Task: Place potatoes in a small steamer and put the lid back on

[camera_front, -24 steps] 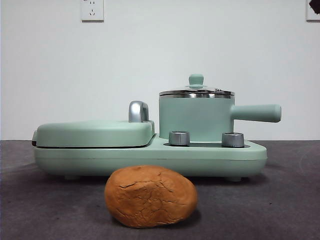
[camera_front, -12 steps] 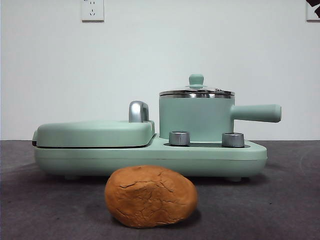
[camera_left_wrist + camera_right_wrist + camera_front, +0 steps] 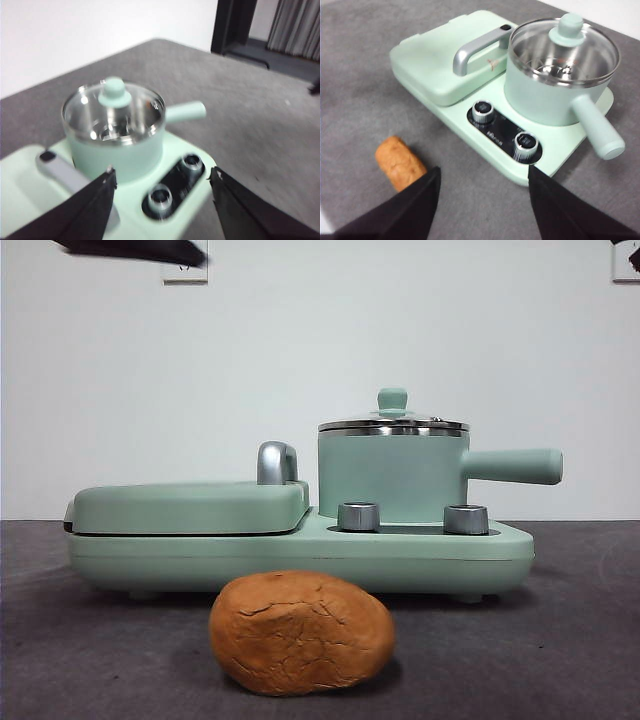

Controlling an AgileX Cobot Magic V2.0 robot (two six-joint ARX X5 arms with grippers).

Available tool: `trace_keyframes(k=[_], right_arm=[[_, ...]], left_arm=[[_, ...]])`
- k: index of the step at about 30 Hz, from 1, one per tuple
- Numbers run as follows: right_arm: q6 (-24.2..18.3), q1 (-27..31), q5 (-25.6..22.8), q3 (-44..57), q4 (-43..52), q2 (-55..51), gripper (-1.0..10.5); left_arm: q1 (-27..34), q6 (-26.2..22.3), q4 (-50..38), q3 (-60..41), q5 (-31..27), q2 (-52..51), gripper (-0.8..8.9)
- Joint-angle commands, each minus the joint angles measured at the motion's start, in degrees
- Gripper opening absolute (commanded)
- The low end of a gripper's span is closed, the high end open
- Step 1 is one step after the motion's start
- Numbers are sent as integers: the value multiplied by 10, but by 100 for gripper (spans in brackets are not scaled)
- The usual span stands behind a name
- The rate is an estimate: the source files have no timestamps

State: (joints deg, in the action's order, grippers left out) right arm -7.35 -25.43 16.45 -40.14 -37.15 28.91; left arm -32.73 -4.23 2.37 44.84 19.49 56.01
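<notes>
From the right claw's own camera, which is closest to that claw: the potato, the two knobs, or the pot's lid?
1. Potato, on the table just ahead of the right claw.
2. Knobs, on the cooker's front panel.
3. Lid, atop the pot, farthest.

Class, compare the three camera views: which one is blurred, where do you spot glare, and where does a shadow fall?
Left wrist view: soft and blurred throughout, with bright glints on the lid. Right wrist view: sharper, reflections inside the steamer. Front view: crisp and evenly lit, a dim shadow under the potato, and a motion-smeared dark arm tip at the top.
</notes>
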Motion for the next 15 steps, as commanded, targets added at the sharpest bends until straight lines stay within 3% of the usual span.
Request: trace_keyframes(k=[1, 15], right_arm=[[20, -3, -1, -11, 19, 2, 278], [26, -3, -4, -11, 49, 2, 278]], left_arm=[[-15, 24, -75, 23, -16, 70, 307], [-48, 18, -132, 223, -22, 365, 308]])
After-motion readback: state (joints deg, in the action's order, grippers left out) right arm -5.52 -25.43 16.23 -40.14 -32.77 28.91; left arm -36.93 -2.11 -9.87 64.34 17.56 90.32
